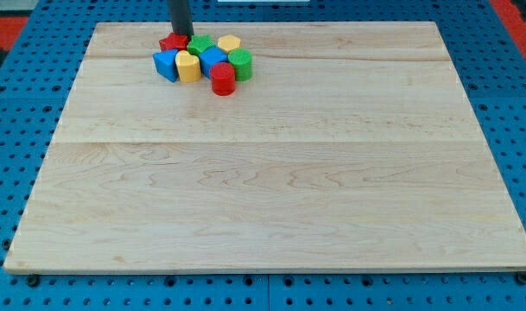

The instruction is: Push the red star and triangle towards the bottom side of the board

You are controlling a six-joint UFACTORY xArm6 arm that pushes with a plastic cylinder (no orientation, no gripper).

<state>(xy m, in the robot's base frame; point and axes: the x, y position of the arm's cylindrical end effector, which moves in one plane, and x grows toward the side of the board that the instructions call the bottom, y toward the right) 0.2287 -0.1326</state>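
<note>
A tight cluster of small blocks sits near the top edge of the wooden board (271, 173), left of centre. The red star (171, 42) is at the cluster's top left. My tip (181, 34) stands right behind it, touching or nearly touching its top side. A blue triangle (166, 64) lies at the cluster's left end. A red cylinder (223, 79) is at the cluster's bottom. Between them are a yellow block (187, 66), a blue block (212, 59), a green block (200, 42), a yellow hexagon (229, 43) and a green cylinder (240, 64).
The board rests on a blue perforated table (21, 130). The board's top edge lies just above the cluster.
</note>
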